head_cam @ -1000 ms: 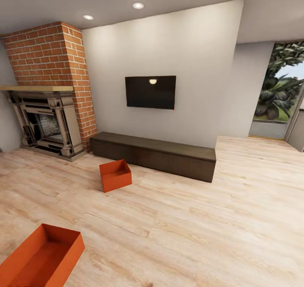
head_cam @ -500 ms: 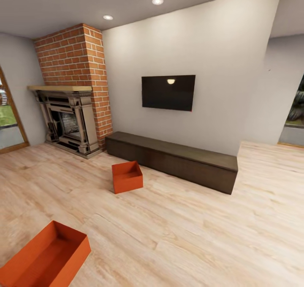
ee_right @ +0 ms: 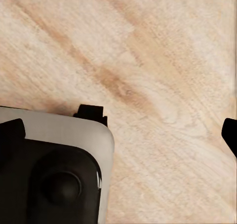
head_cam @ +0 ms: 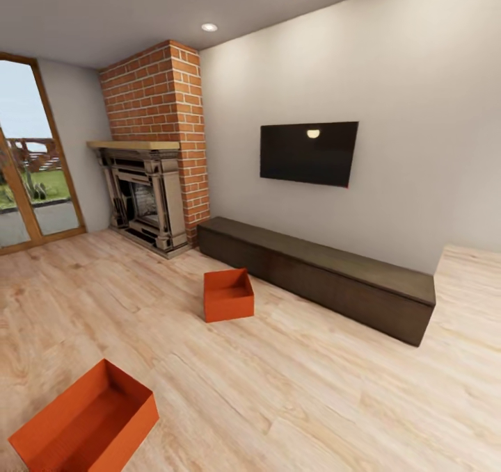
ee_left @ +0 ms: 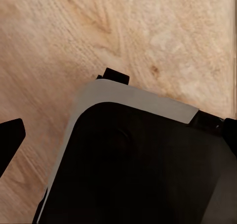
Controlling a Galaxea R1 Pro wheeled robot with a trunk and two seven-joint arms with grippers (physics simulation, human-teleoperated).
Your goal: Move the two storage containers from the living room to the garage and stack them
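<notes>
Room first: light wood plank floor (head_cam: pixel 313 388) fills the lower frame of the head view, pale wall with a dark TV (head_cam: pixel 309 153) upper right, long dark bench (head_cam: pixel 320 274) below it, brick fireplace (head_cam: pixel 153 173) centre left, wood-framed glass door (head_cam: pixel 31 173) at the left edge.

Against the two earlier head views, the whole scene has slid rightward and the glass door has come into frame. We read that as the camera turning left, not the things moving. For the task, we judge it a turn toward the boxes; nothing is picked up yet, garage work not begun.

Both storage containers lie on the planks, well apart. Near container (head_cam: pixel 87 420) sits lower left, long side angled, open top, bare orange-red interior. Far container (head_cam: pixel 228 295) sits just left of centre, near the bench's left end, likewise open and bare.

Wrist views look down on planks over the robot's dark base. Left gripper (ee_left: pixel 64 103) and right gripper (ee_right: pixel 158 120) show dark fingertips spread wide, released, nothing between them.
</notes>
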